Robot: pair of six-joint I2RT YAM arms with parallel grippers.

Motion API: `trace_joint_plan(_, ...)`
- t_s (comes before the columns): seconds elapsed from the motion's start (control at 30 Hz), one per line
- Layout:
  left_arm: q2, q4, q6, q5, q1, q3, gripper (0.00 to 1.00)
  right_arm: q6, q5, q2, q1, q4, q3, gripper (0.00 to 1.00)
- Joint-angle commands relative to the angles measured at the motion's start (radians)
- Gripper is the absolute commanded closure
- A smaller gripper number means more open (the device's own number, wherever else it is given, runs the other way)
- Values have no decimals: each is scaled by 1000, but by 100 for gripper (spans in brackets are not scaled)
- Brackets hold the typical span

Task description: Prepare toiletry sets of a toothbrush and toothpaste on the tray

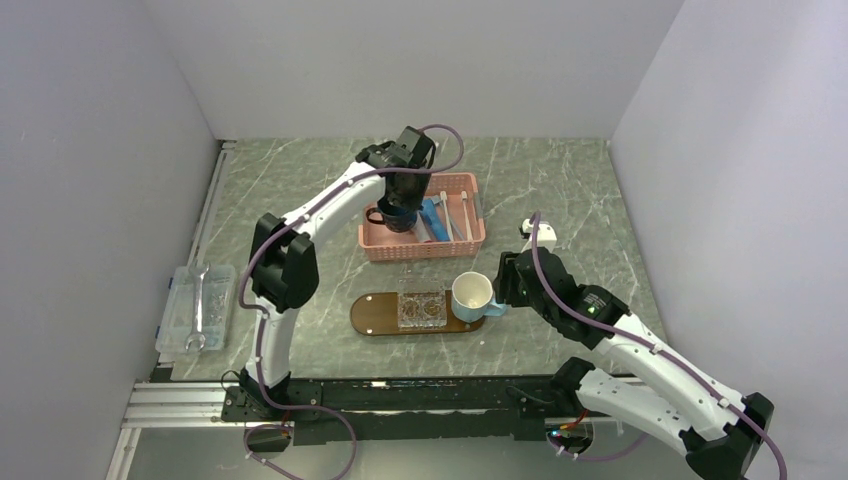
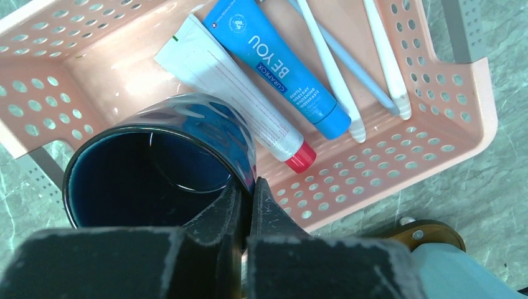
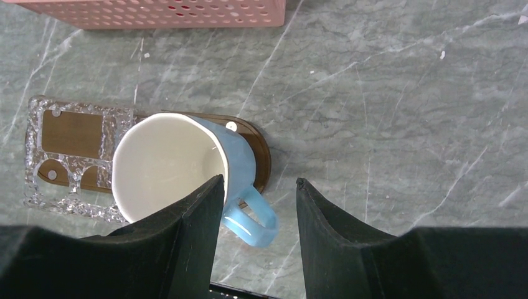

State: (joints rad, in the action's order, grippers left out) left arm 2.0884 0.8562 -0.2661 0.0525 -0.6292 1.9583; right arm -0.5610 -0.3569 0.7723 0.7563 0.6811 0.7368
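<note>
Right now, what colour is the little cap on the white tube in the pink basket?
Red. The cap shows best in the left wrist view.

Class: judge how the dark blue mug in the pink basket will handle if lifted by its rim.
The dark blue mug looks glossy, so it may slip in the left gripper, which pinches only its rim. Held at one side, it will probably hang tilted. It seems rigid, likely ceramic, so a drop could chip it.

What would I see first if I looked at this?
Probably the pink basket at the back, where the left gripper pinches the rim of a dark blue mug. Nearer, a light blue mug stands on the brown tray, its handle pointing toward the part-open fingers of the right gripper.
</note>
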Motion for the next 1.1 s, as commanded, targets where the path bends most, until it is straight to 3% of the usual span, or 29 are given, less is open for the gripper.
trace_joint_plan(0.0,-134,42,21,48,-23,75,100,3,-3,-3,3,1,59,51)
trace_joint_plan(0.53,-421,245,-92,256,-115,-12,100,-30,-27,-36,3,83,121,51)
trace_joint_plan(0.8,-595,294,-177,240,-116,-163,100,-54,-49,-52,2,119,137,51)
trace_joint_plan(1.07,-746,254,-236,192,-116,-410,100,-68,-78,-55,3,154,148,51)
